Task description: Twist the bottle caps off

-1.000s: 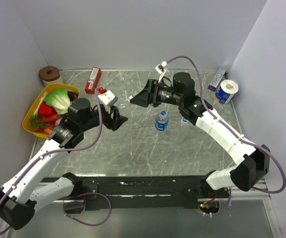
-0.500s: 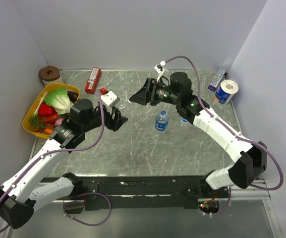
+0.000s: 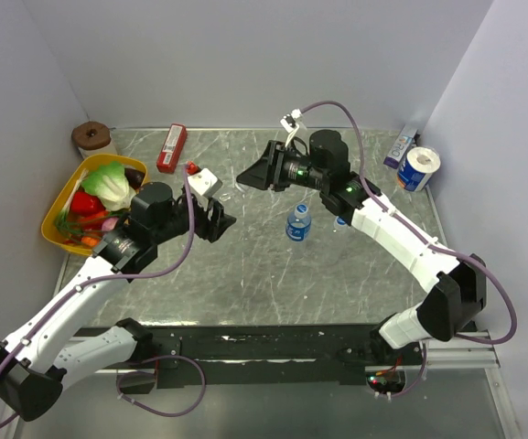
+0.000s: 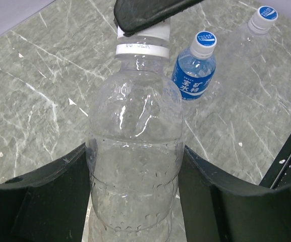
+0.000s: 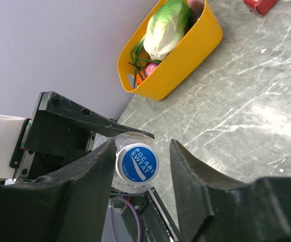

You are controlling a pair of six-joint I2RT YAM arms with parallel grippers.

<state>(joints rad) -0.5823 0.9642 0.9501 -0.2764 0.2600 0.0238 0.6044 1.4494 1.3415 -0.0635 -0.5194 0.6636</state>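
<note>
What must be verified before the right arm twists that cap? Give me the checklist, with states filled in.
1. Hold: the left gripper presses both sides of the held bottle: ok.
2. Alignment: the cap sits between the fingers of the right gripper: ok.
3. Clamp: those fingers closed on the cap: not ok, a gap shows on one side.
4. Cap state: seated on the neck: ok.
5. Clearance: the blue-labelled bottle and the far bottle stand apart from the held one: ok.

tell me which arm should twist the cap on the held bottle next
Right: the right arm has its jaws open either side of the cap, while the left arm has its jaws clamping the bottle body.
</note>
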